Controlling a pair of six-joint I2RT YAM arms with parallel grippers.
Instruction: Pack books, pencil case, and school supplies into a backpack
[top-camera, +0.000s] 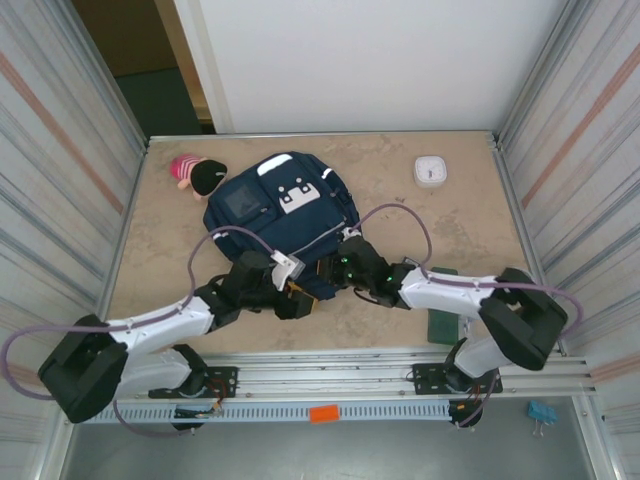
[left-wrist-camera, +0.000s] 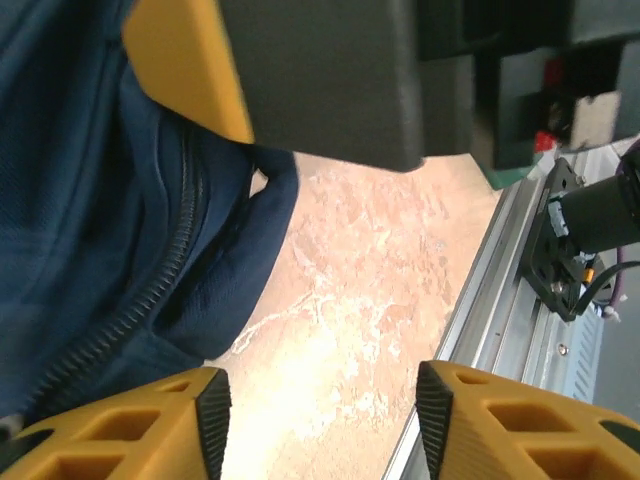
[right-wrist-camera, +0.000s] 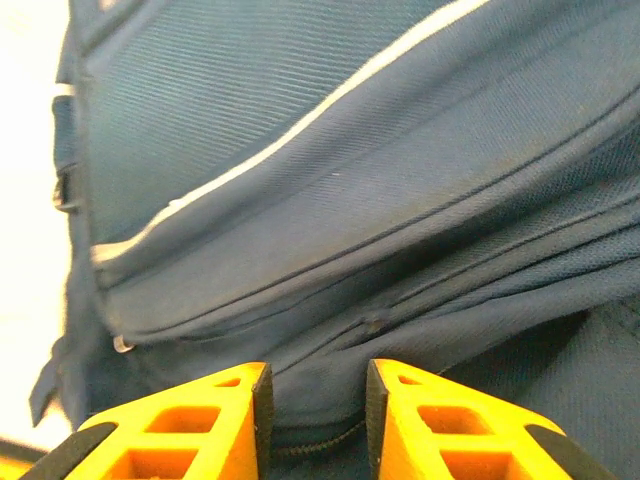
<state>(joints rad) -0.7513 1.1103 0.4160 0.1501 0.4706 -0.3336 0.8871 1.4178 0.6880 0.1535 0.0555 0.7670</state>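
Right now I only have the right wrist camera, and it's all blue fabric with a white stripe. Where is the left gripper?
Observer: The left gripper is at the backpack's near edge, jaws open over bare table.
Operator: Is any book outside the bag?
Observer: Yes. A dark green book lies flat on the table near the front rail, partly under the right arm.
Operator: Anything else out there?
Observer: A white square device sits by itself toward the far right corner.
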